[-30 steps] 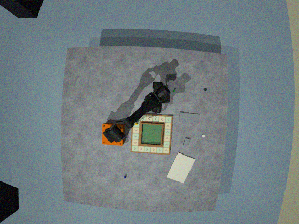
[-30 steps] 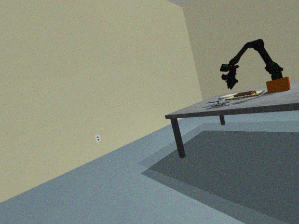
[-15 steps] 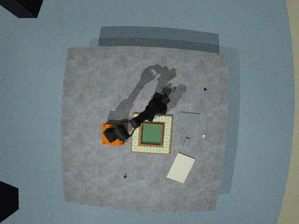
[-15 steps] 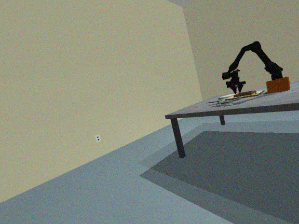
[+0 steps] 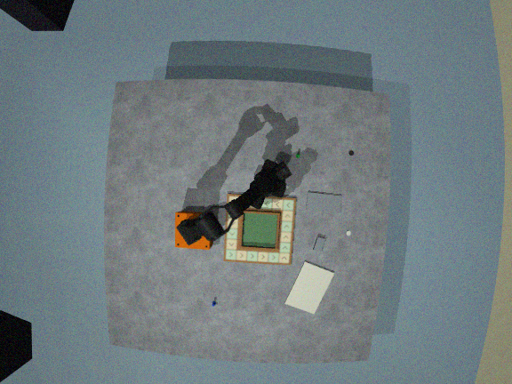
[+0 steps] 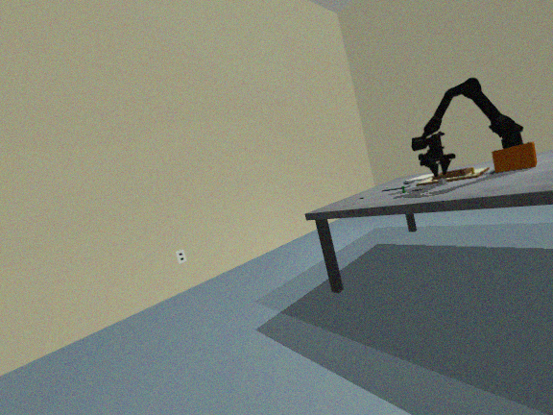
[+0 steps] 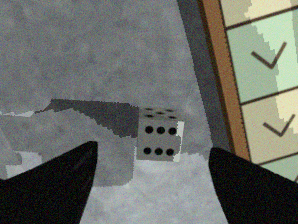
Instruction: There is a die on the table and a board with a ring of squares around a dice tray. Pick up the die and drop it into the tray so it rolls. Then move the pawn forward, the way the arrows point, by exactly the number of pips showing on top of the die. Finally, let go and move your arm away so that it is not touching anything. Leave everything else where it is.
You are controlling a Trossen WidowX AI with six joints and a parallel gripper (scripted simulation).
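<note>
The white die [image 7: 160, 140] [image 6: 442, 181] rests on the table beside the board's outer edge. A face with six pips faces the wrist camera, and a narrow foreshortened face shows above it. My gripper [image 7: 154, 153] [image 6: 440, 174] is open and empty, low over the table. In the wrist view its fingertips stand on either side of the die, apart from it. The board [image 5: 252, 256] [image 7: 260, 60] has a ring of arrow squares around the green-floored tray [image 5: 260, 228]. The tray floor shows nothing on it. The arm covers the die and part of the board in the top view; no pawn is visible on the board.
A small green piece [image 5: 298, 155] [image 6: 403, 189] stands near the gripper. A blue piece [image 5: 214, 303], a black disc [image 5: 351, 153], a white ball [image 5: 348, 233] and a white slab [image 5: 309, 287] lie farther off. Thin dark outlines [image 5: 324, 193] lie right of the board. The arm's base is orange [image 6: 514, 158].
</note>
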